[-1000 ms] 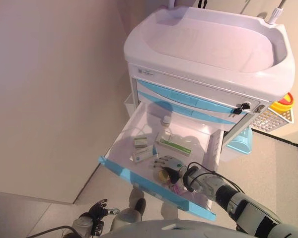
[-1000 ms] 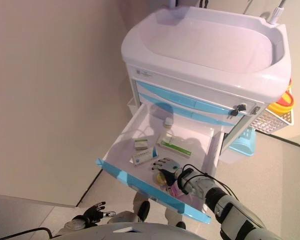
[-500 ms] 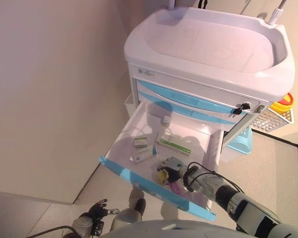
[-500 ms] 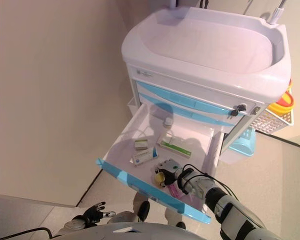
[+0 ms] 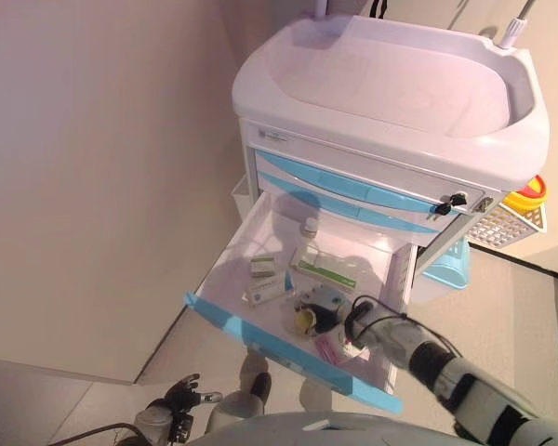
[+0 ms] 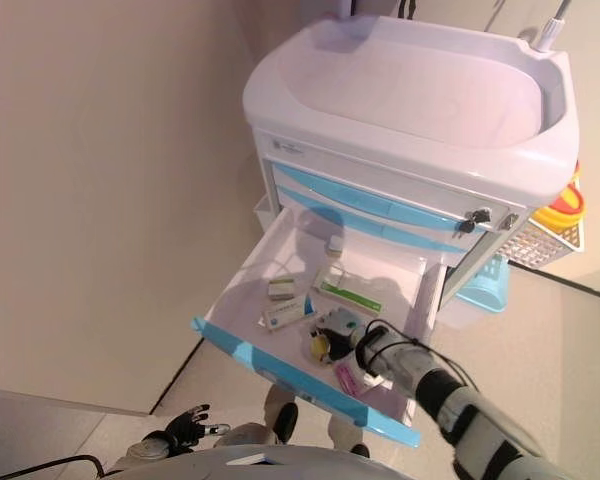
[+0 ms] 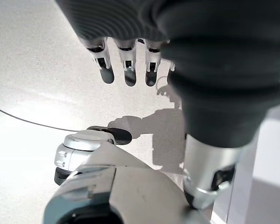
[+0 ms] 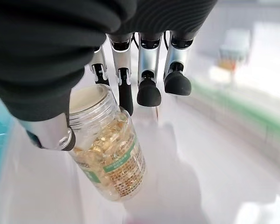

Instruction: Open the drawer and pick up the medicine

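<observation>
**Bottle now in the right hand's grip**

At the lower left of the head views the left hand [image 5: 179,394] hangs idle, fingers loosely straight. Mid-frame, the drawer [image 5: 260,330] stands pulled out, medicine boxes [image 5: 325,272] inside. Right of them, the right hand [image 6: 348,330], spread flat a second ago, has curled round the capsule bottle [image 8: 105,149], thumb against its side. The bottle looks barely raised above the drawer floor; lifting comes next, I'd judge.
</observation>
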{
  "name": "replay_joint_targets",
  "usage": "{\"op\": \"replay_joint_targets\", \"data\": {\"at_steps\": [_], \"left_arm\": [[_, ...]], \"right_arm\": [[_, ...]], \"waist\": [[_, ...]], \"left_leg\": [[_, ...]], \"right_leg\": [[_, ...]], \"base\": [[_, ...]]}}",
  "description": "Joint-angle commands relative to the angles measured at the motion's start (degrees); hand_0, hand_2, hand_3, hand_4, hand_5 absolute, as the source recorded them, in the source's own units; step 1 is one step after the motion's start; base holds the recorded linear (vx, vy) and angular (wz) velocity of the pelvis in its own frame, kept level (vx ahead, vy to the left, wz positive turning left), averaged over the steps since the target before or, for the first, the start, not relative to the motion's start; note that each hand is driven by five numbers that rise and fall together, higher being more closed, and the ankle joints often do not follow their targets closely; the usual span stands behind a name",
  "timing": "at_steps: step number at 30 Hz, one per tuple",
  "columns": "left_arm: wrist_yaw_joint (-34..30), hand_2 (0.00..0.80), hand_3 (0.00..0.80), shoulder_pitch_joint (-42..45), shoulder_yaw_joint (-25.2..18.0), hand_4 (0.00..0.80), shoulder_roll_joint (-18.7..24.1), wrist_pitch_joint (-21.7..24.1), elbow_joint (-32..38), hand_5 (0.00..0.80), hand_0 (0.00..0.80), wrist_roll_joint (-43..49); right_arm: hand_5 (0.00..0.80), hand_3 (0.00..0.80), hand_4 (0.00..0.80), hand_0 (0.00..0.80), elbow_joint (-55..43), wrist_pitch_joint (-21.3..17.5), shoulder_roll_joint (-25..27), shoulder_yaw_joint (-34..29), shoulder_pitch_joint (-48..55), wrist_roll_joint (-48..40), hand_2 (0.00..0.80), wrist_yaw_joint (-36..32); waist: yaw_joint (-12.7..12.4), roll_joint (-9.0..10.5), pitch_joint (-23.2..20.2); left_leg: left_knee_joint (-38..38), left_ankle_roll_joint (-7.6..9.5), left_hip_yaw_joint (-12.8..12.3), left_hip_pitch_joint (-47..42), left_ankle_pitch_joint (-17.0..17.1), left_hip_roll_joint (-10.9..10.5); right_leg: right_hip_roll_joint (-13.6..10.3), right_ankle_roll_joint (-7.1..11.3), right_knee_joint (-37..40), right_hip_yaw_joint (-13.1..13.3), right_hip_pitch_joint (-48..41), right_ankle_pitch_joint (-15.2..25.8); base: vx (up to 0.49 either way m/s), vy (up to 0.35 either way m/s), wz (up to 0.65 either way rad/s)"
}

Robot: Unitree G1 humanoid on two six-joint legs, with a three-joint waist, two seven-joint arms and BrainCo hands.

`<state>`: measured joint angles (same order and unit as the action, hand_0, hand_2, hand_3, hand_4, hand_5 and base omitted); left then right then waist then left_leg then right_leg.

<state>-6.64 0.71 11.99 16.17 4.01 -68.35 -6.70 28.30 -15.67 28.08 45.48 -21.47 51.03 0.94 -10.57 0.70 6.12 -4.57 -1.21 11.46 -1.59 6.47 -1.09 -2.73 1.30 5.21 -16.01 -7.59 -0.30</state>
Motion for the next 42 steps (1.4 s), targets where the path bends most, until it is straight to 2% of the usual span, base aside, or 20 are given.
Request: {"op": "replay_joint_targets", "data": {"at_steps": [1, 6, 10, 14, 18, 23, 26, 30, 37, 42], "left_arm": [[-0.9, 0.0, 0.0, -0.3, 1.4, 0.0, 0.5, -0.9, -3.1, 0.0, 0.0, 1.5], [-1.0, 0.0, 0.0, 0.6, -0.5, 0.0, 0.9, -0.2, -3.5, 0.0, 0.0, 0.3], [-1.1, 0.0, 0.0, 0.9, -1.0, 0.0, 1.1, 0.2, -3.8, 0.0, 0.0, -0.5], [-1.3, 0.0, 0.0, 1.2, -0.3, 0.0, 1.2, 0.0, -3.9, 0.0, 0.0, -0.3], [-1.1, 0.0, 0.0, 1.5, 1.0, 0.0, 1.2, -0.3, -4.1, 0.0, 0.0, 0.0], [-1.2, 0.0, 0.0, 1.6, 2.5, 0.0, 1.5, -1.0, -4.0, 0.0, 0.0, -0.3], [-1.4, 0.0, 0.0, 1.4, 3.8, 0.0, 2.1, -1.7, -3.9, 0.0, 0.0, -0.6], [-1.7, 0.0, 0.0, 1.4, 4.5, 0.0, 3.0, -2.4, -3.8, 0.0, 0.0, -1.4], [-1.3, 0.0, 0.0, 2.1, 6.1, 0.0, 3.6, -3.0, -3.1, 0.0, 0.0, -2.4], [-0.9, 0.0, 0.0, 1.8, 7.1, 0.0, 4.1, -2.8, -2.7, 0.0, 0.0, -3.3]], "right_arm": [[0.8, 0.8, 0.8, 0.8, -15.1, 1.8, 5.4, -3.5, -5.7, -13.2, 0.8, -9.3], [0.8, 0.8, 0.8, 0.8, -31.5, 5.0, 14.5, -14.2, -7.4, -30.4, 0.8, -20.4], [0.8, 0.8, 0.8, 0.8, -38.7, 6.9, 18.4, -22.9, -10.8, -45.0, 0.8, -24.9], [0.8, 0.8, 0.8, 0.8, -37.1, 6.6, 20.5, -28.5, -16.9, -56.3, 0.8, -23.2], [0.8, 0.8, 0.8, 0.8, -29.5, 6.6, 21.3, -30.0, -25.1, -59.2, 0.8, -16.7], [0.8, 0.8, 0.8, 0.8, -17.3, 6.9, 23.8, -28.5, -34.4, -59.9, 0.8, -8.9], [0.8, 0.8, 0.8, 0.8, -7.7, 7.8, 26.4, -25.3, -40.7, -61.0, 0.8, -6.0], [0.8, 0.8, 0.8, 0.8, 3.4, 8.7, 28.6, -20.0, -47.3, -61.6, 0.8, -4.6], [0.8, 0.8, 0.8, 0.8, 21.7, 11.2, 29.7, -10.1, -57.5, -58.9, 0.8, -6.0], [0.8, 0.8, 0.8, 0.8, 31.3, 13.6, 29.8, -6.0, -63.0, -55.5, 0.8, -6.2]], "waist": [[0.8, 2.52, 1.1], [3.2, 3.38, 0.9], [4.6, 3.89, 0.5], [4.7, 4.22, -0.1], [4.2, 4.48, -0.9], [3.0, 4.85, -1.4], [1.9, 5.2, -1.5], [0.6, 5.49, -1.2], [-1.7, 5.64, -0.5], [-3.2, 5.63, 0.8]], "left_leg": [[0.3, 2.05, -1.2, -1.4, -5.3, -2.9], [0.0, 2.12, -3.2, -2.0, -5.6, -2.1], [-0.2, 2.04, -4.5, -2.5, -5.9, -1.7], [-0.1, 1.86, -5.1, -3.1, -6.2, -1.5], [0.0, 1.64, -5.3, -3.5, -6.4, -1.5], [0.2, 1.49, -4.8, -3.9, -6.6, -1.6], [0.3, 1.37, -4.2, -3.8, -6.5, -1.7], [0.4, 1.25, -3.4, -3.6, -6.3, -2.0], [0.7, 1.15, -1.6, -3.0, -6.0, -2.3], [1.0, 1.28, -0.5, -1.9, -5.7, -2.5]], "right_leg": [[-1.9, 2.03, -5.6, 3.4, 2.8, 0.1], [-1.5, 1.97, -5.8, 5.3, 3.2, 0.2], [-1.3, 1.97, -6.1, 6.4, 3.3, 0.1], [-1.4, 2.02, -6.1, 6.6, 2.9, 0.1], [-1.6, 2.06, -5.9, 6.3, 2.4, 0.0], [-1.7, 2.02, -5.6, 5.5, 1.6, -0.1], [-1.8, 1.99, -5.3, 4.9, 1.2, -0.1], [-1.9, 1.91, -5.2, 4.1, 1.0, -0.1], [-1.8, 1.7, -4.8, 3.4, 0.8, 0.0], [-1.8, 1.68, -4.4, 3.1, 1.3, 0.4]], "base": [[-0.005, 0.002, -0.11], [-0.003, 0.013, -0.15], [0.009, 0.019, -0.17], [0.031, 0.023, -0.16], [0.045, 0.025, -0.04], [0.051, 0.02, 0.03], [0.04, 0.01, 0.08], [0.031, 0.023, 0.1], [0.039, 0.038, 0.1], [0.021, 0.024, 0.17]]}}
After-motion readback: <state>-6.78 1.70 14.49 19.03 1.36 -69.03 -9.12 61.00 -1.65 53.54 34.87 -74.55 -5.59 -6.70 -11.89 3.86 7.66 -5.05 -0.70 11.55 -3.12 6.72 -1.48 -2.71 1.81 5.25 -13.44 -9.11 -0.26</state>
